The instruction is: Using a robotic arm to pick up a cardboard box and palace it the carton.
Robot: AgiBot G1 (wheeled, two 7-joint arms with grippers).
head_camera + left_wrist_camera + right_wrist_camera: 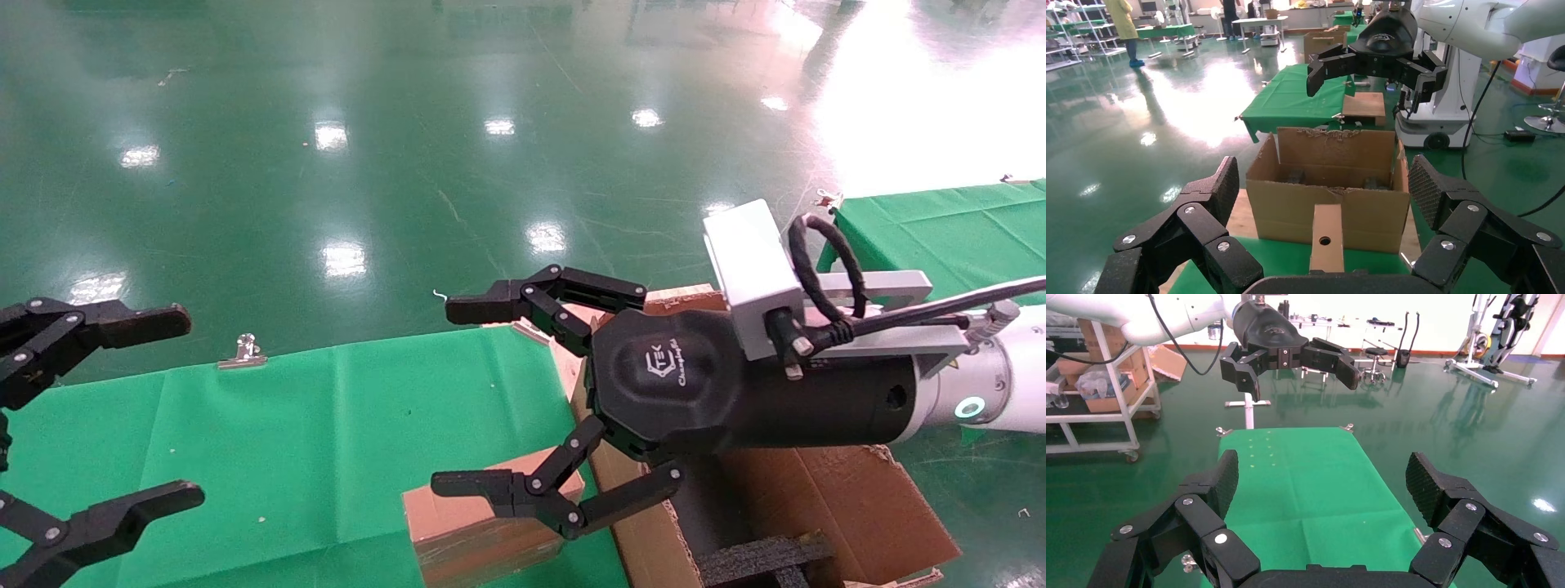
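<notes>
the right gripper point(462, 400) hung wide open and empty. the cardboard box point(482, 527) lay on the green table point(286, 441) at its 6 o'clock, near the carton point(817, 506). the left gripper point(176, 408), open at 9 o'clock, stood farther.

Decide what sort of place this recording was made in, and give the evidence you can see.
Probably a robotics lab or workshop hall: a glossy green floor, several tables draped in green cloth, wheeled shelving, and a carton set up before the robot's two open grippers.
</notes>
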